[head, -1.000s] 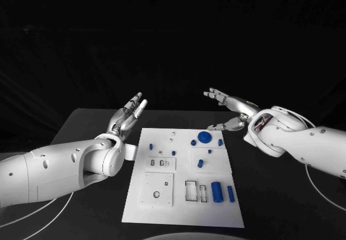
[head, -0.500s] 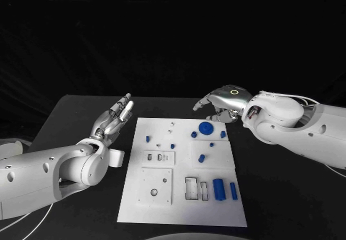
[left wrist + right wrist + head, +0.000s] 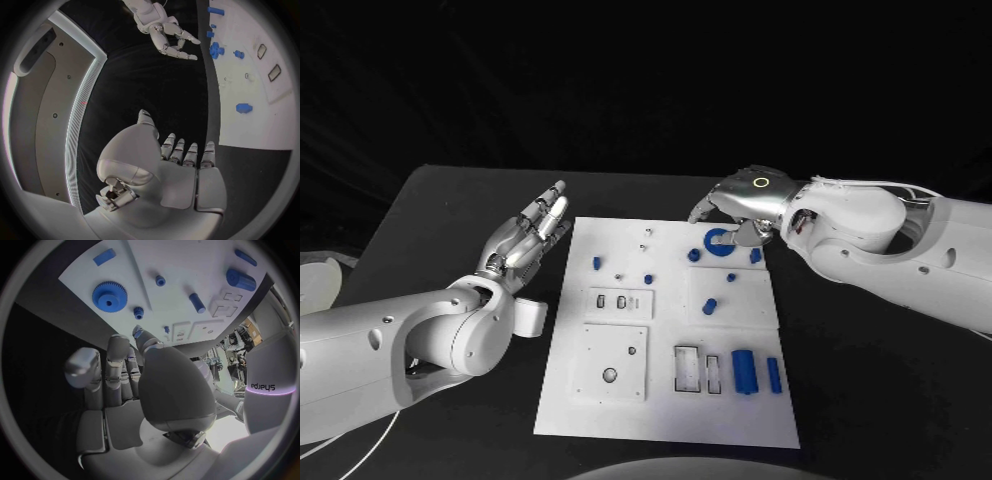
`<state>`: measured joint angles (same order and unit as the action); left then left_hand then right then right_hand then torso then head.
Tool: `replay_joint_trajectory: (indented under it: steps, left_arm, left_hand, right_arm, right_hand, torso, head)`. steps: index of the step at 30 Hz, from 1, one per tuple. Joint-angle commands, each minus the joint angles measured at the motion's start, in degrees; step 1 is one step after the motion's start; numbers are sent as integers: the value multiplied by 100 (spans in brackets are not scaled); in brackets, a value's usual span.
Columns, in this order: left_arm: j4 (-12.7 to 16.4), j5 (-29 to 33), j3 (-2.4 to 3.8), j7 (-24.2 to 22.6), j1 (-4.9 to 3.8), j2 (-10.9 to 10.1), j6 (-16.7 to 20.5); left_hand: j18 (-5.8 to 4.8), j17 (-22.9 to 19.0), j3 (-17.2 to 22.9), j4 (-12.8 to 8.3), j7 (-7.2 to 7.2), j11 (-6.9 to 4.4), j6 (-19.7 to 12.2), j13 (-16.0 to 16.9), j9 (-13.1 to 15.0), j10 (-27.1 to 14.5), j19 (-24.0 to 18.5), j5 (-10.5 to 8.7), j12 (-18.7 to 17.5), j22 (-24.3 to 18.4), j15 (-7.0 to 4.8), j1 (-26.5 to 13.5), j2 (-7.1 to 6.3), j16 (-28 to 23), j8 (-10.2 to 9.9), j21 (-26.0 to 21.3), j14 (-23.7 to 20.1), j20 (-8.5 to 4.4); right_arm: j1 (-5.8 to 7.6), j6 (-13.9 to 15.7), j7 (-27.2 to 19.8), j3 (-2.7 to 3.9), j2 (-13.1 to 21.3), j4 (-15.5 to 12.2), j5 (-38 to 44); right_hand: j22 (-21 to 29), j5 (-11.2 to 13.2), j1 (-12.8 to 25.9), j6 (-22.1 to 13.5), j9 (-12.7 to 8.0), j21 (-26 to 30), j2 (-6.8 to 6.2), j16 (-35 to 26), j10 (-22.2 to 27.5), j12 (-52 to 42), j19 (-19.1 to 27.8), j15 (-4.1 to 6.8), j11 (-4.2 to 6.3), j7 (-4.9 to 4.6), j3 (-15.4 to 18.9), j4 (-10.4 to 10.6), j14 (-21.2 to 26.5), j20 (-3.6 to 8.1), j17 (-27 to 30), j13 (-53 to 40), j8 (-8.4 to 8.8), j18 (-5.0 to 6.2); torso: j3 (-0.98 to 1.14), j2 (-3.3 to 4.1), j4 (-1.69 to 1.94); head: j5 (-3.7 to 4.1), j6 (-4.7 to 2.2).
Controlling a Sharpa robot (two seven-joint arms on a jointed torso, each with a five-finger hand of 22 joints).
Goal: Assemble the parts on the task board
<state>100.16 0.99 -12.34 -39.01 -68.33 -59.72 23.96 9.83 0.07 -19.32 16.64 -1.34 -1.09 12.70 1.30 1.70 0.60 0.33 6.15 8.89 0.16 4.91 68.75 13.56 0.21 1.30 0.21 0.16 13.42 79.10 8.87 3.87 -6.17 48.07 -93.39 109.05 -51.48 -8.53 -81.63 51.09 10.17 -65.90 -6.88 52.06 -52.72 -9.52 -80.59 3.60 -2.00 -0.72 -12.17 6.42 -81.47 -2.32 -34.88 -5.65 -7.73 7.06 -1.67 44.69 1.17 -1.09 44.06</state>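
Since the earlier frames: right hand (image 3: 750,205) has turned palm-down and come in over the far right corner of the task board (image 3: 625,400); left hand (image 3: 528,232) has changed little, only drifting slightly.

Left hand: beside the board's far left corner, above the black table (image 3: 444,210), palm facing right, fingers straight and together, pointing far; released, holding nothing, confirmed in the left wrist view (image 3: 181,160).

Task board: white plate, centre of table, long side running near to far. Contents, left to right:
- grey recessed slots (image 3: 620,301), mid-left; square panel with oval hole (image 3: 610,375), near left.
- small blue pegs (image 3: 597,263), far left-centre.
- blue gear (image 3: 718,239), far right-centre, directly under the right hand's fingertips; contact cannot be told.
- short blue cylinder (image 3: 710,306), mid-right.
- large blue cylinder (image 3: 744,371) and slimmer blue bar (image 3: 773,374), near right, lying side by side.

Right hand: fingers curled downward and apart over the gear; right wrist view (image 3: 119,375) shows nothing in its grasp.
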Motion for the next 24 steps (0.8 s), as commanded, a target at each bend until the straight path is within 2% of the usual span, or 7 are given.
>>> replay_joint_trajectory:
  steps: [1, 10, 16, 20, 24]
  left_arm:
    - [70, -111, 7, -191, -12, -25, -172]
    - [110, -150, 7, -205, -11, -67, -132]
    - [83, -154, 6, -212, -11, -55, -124]
    - [65, -155, 6, -207, -11, -44, -139]
    - [52, -155, 6, -198, -11, -38, -150]
  left_hand:
    - [46, -7, 27, -3, 0, 57, 31, 9, -4, -3, -6, 34, 37, 6, 40, 68, 5, -21, 36, 4, -16, 48]
    - [43, -7, 44, -1, 1, 111, 42, 12, -2, 3, -12, 142, 67, 0, 52, 91, -2, -21, 38, -2, -16, 61]
    - [35, -7, 54, 0, 2, 144, 50, 14, -2, 8, -27, 182, 84, -11, 54, 99, 1, -21, 39, -15, -16, 55]
    - [33, -7, 65, 0, 8, 168, 49, 14, -2, 10, -27, 221, 91, -10, 57, 109, 6, -21, 38, -15, -16, 57]
    - [33, -7, 69, 0, 8, 184, 50, 15, -2, 11, -27, 241, 98, -10, 59, 113, 8, -21, 38, -15, -16, 59]
  right_arm:
    - [-41, -96, -14, 0, -6, 0, 58]
    - [-156, -58, -74, 0, -65, 137, -46]
    - [-261, -24, -135, 0, -195, 341, -80]
    - [-329, -15, -183, -1, -309, 502, -130]
    - [-369, -15, -221, -1, -398, 627, -158]
  right_hand:
    - [-69, 57, 99, 62, 19, -58, -32, 57, -86, -1, 58, 10, -5, -40, 25, 48, -7, -8, -53, -21, 30, -41]
    - [-171, 87, 154, 67, 46, -133, -31, 115, -182, -30, 96, -6, -34, -113, 36, 74, 10, -22, -130, -52, 80, -49]
    - [-265, -130, 110, 93, 72, -199, -10, 157, -219, -22, 144, -19, -50, -133, -28, 30, 35, -38, -190, -69, 132, -51]
    - [-336, -311, 84, 143, 88, -247, 9, 182, -240, -8, 169, -29, -64, -179, -100, 0, 50, -47, -229, -72, 153, -54]
    - [-378, -353, 73, 183, 98, -273, 22, 210, -260, -7, 174, -30, -64, -200, -139, -11, 50, -52, -270, -74, 152, -59]
  torso:
    - [-7, -15, 0]
    - [-5, -95, -9]
    - [-6, -143, -5]
    - [-9, -158, 7]
    - [-13, -190, 6]
  head:
    - [26, 33]
    - [61, 65]
    - [59, 70]
    - [67, 77]
    - [66, 103]
